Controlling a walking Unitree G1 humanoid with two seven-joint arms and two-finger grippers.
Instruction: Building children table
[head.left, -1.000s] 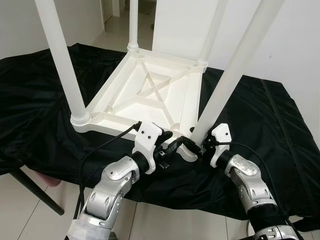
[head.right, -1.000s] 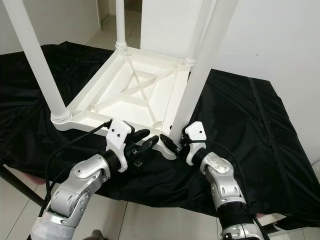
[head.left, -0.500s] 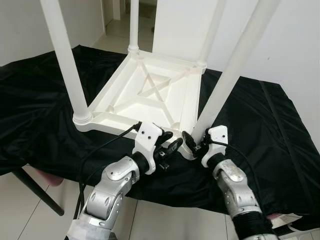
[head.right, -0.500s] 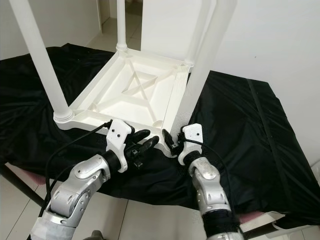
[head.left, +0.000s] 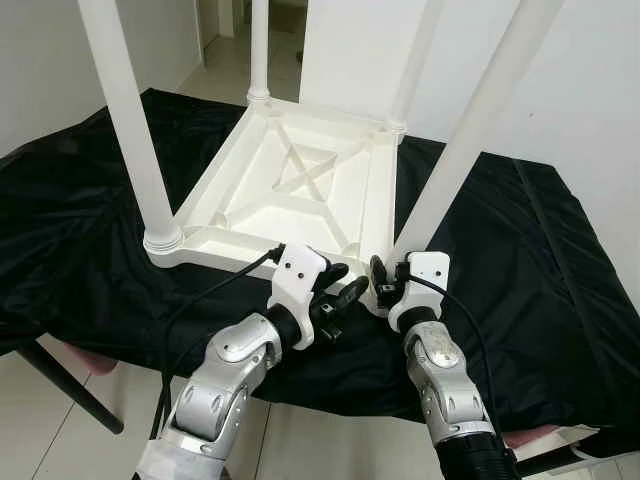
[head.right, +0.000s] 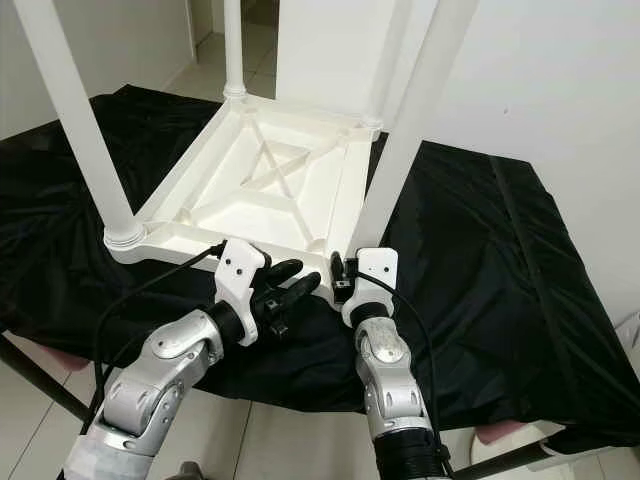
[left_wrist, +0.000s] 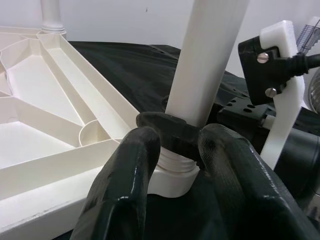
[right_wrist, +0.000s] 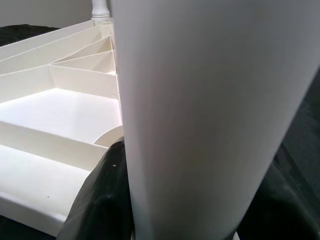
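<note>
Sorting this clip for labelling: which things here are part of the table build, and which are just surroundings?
Part of the job:
- upturned white table top
- near-right leg, at whose base both grippers work
- other three legs
- left gripper
- right gripper

Just surroundings:
- black cloth under the table
- tiled floor
- white wall

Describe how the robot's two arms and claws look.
Both arms are silver, rounded metal segments. Each wrist carries a white plastic bracket with dark screws and a black cable looping back. The left claw and right claw have long, glossy black fingers.
</note>
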